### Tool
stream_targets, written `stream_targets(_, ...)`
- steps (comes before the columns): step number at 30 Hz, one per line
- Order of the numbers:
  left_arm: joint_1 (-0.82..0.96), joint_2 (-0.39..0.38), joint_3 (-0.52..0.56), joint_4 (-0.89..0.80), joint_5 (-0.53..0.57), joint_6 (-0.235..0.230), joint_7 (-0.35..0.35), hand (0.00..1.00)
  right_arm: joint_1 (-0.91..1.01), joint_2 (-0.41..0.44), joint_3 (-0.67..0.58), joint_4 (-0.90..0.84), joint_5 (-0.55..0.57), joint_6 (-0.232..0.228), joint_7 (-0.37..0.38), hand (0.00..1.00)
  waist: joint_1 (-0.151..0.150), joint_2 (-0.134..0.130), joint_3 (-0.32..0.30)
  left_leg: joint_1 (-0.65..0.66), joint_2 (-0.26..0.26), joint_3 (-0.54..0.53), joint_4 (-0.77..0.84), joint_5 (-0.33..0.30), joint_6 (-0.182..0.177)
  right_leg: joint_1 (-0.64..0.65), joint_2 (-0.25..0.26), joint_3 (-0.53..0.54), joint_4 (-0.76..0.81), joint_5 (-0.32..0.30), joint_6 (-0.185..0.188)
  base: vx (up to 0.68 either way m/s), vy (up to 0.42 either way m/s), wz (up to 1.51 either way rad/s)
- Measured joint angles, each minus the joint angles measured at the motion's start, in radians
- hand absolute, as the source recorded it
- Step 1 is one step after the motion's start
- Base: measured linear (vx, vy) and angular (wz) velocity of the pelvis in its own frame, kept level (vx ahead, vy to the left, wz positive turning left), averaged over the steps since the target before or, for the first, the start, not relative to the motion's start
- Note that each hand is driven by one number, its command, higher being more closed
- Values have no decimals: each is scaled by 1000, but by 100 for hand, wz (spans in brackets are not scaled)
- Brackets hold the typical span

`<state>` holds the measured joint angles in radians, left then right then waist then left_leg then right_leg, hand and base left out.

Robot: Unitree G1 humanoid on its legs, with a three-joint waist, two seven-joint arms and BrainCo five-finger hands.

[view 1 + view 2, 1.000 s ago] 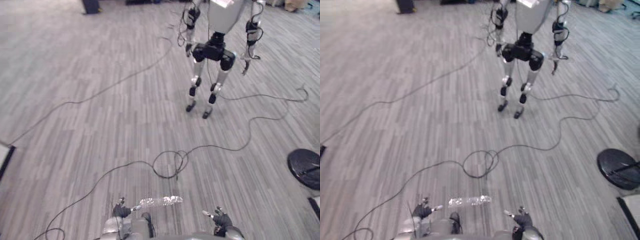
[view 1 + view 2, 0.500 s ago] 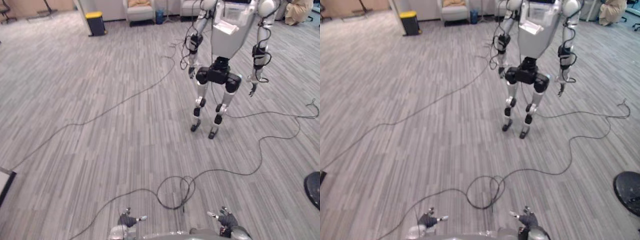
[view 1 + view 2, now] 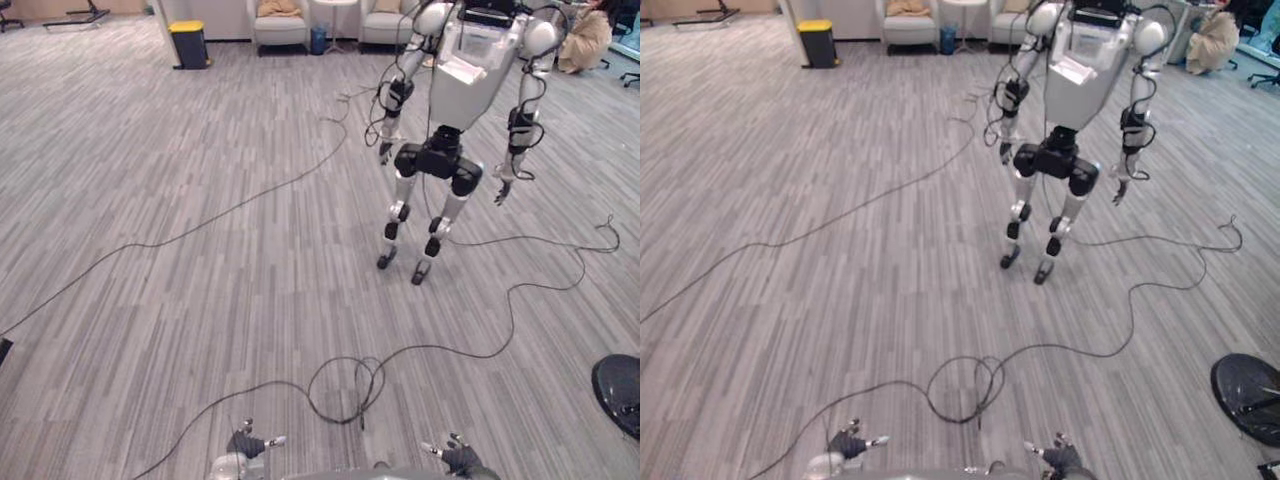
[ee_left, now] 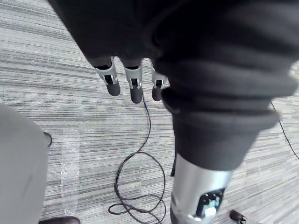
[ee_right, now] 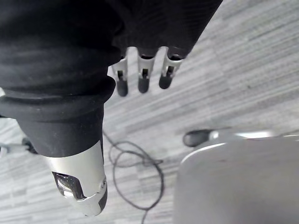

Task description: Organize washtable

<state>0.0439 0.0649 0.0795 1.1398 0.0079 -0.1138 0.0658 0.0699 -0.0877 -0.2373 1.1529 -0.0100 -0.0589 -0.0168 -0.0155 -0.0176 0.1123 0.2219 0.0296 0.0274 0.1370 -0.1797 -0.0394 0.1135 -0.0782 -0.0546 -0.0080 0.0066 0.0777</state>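
I'm looking down at grey striped carpet [image 3: 200,250], and no washtable is showing itself to me here. My left hand [image 3: 245,446] is hanging at the lower left of the frame, my right hand [image 3: 455,460] at the lower right, both with fingers relaxed and straight, holding nothing. I judge I should be finding the washtable before reaching. Counting: one other silver humanoid robot [image 3: 455,110] standing upper right, one yellow-lidded bin [image 3: 189,44] upper left, one black round base [image 3: 1250,385] at the right edge.
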Motion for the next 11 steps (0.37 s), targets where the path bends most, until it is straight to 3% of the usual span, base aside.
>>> stream_targets(11, 3, 0, -9, -3, 0, 0, 0, 0, 24, -7, 7, -2, 0, -1, -1, 0, -21, 8, 8, -3, 9, 8, -61, -14, 4, 2, 6, 1, -86, 84, 0, -107, 9, -1)
